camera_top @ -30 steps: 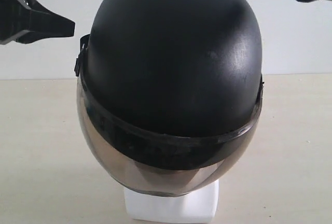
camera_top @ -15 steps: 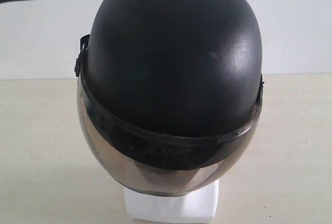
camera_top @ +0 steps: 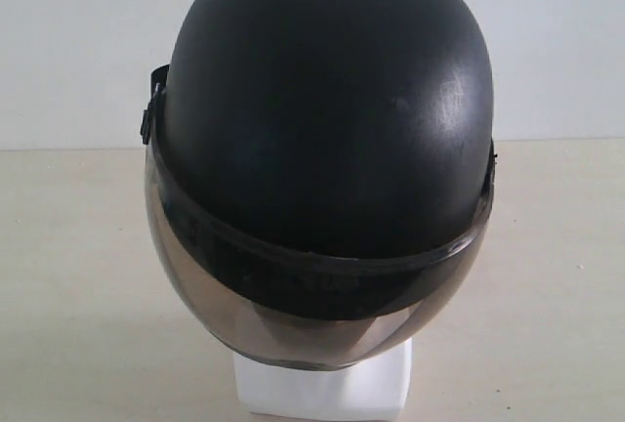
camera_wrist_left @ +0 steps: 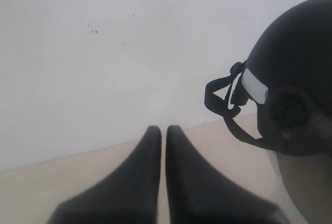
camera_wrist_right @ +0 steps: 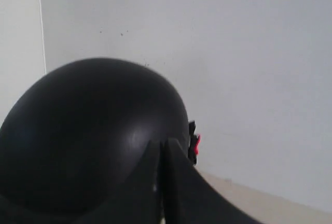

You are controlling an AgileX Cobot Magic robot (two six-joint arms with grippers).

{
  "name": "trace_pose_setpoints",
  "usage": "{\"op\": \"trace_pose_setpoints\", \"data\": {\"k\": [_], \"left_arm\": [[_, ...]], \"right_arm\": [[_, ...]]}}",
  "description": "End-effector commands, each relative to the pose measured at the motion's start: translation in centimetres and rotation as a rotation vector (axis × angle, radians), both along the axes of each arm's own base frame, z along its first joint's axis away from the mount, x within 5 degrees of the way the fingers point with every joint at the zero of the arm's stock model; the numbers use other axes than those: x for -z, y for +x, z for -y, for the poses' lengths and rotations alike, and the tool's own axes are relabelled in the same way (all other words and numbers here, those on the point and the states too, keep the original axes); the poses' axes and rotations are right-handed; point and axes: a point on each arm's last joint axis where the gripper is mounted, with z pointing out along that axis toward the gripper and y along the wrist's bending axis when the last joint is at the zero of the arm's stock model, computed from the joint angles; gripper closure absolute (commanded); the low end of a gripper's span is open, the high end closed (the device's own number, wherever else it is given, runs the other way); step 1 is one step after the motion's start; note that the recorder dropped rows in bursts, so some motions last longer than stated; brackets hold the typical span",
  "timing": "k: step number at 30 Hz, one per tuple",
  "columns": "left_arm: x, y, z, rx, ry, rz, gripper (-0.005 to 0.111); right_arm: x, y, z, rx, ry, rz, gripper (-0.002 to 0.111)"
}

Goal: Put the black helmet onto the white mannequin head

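Helmet, black, seated on head, only its white neck block showing, upright on bench, visor lowered; left jaws and right jaws pressed together, holding nothing

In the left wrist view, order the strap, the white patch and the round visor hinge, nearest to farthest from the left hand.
1. Strap, hanging off the helmet toward the left hand.
2. White patch, behind the strap, at the helmet's edge.
3. Round visor hinge, beyond the patch.
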Motion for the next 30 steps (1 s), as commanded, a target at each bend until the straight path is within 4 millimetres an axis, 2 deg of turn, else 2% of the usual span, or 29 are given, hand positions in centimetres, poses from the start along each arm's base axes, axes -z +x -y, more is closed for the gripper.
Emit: {"op": "trace_pose_setpoints", "data": {"k": [1,4,10,19,22,26,30], "left_arm": [[0.8,-2.4,0.0,-0.001,-0.006,0.082,0.102],[0.6,-3.5,0.1,-0.001,-0.005,0.140,0.102],[0.3,-5.1,0.1,0.000,-0.004,0.219,0.102],[0.3,-5.4,0.1,0.000,-0.003,0.234,0.102],[0.3,-5.4,0.1,0.000,-0.003,0.234,0.102],[0.3,-5.4,0.1,0.000,-0.003,0.234,0.102],[0.3,-5.4,0.1,0.000,-0.003,0.234,0.102]], "right_arm": [[3.5,-0.5,0.6,0.014,0.043,-0.107,0.109],[4.4,-0.6,1.2,0.061,0.011,-0.172,0.109],[4.7,-0.5,1.3,0.076,-0.003,-0.193,0.109],[4.6,-0.6,1.4,0.080,0.003,-0.181,0.109],[4.8,-0.8,2.1,0.191,0.032,-0.167,0.109],[6.6,-0.9,3.1,0.398,0.137,-0.210,0.109],[7.6,-0.8,3.5,0.512,0.165,-0.240,0.109]]}}
